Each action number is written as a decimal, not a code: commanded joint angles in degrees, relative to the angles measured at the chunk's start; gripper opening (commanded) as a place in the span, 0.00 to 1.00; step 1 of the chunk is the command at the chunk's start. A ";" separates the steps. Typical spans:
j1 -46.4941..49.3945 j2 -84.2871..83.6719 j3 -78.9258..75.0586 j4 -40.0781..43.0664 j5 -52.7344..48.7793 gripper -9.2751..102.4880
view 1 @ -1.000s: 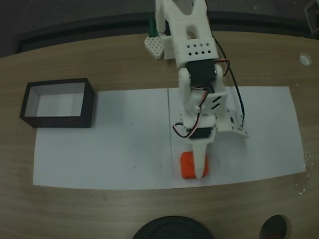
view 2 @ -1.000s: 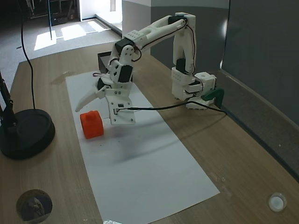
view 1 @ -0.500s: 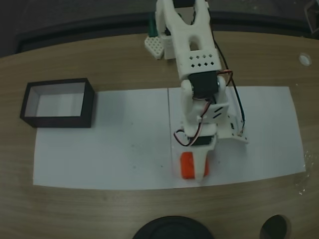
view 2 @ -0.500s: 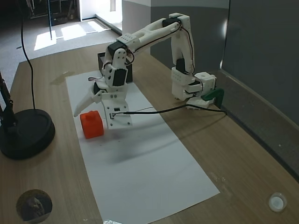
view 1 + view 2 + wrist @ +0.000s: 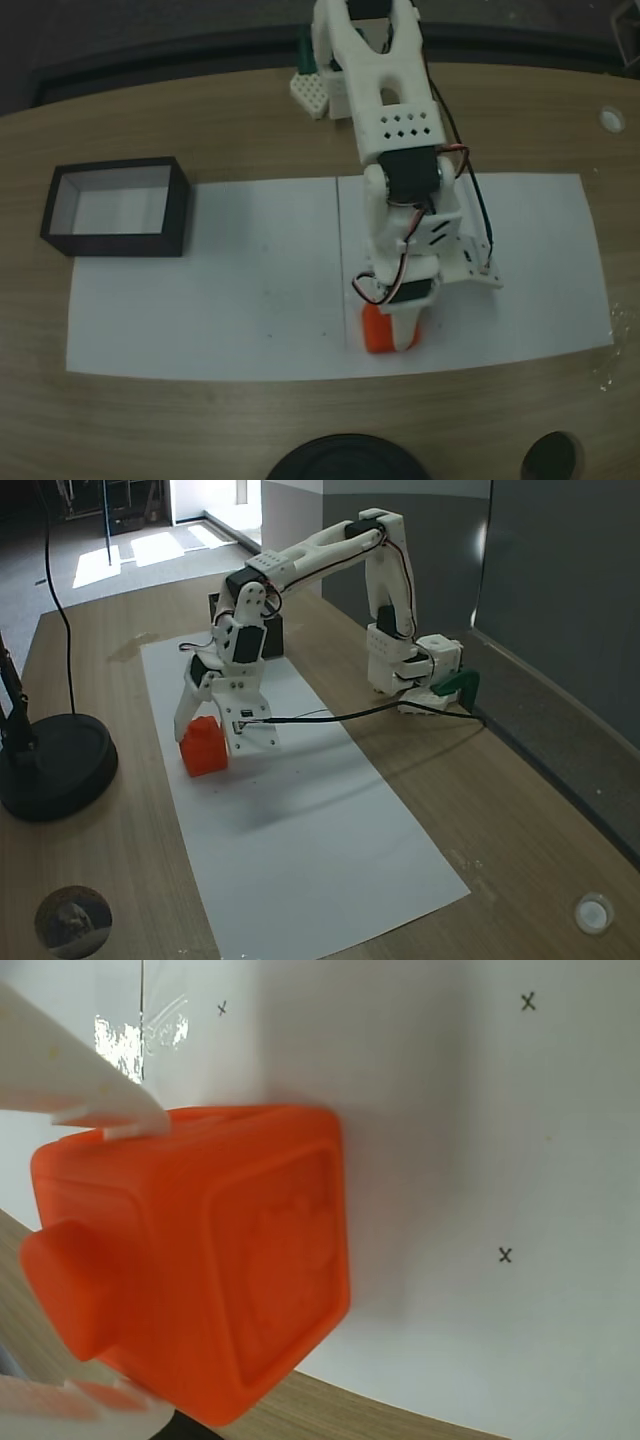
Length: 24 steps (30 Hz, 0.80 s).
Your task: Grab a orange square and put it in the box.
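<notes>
— Where's your orange square (image 5: pixel 378 331)?
— On the white paper (image 5: pixel 250 300), between the pincer's (image 5: pixel 198 734) fingers. The wrist view shows one fingertip (image 5: pixel 110 1110) touching; full grip, I cannot tell. The box (image 5: pixel 117 208) sits well apart.

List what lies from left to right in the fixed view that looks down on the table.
Box → orange cube, with the pincer over it → small white disc on the wood.
</notes>
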 commanded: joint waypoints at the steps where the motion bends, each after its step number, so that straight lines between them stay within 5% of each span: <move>1: -0.35 0.26 -0.35 0.35 -0.79 0.27; 8: 0.88 1.14 -0.35 0.35 -0.70 0.23; 24: 31.46 16.35 -8.26 7.03 0.79 0.28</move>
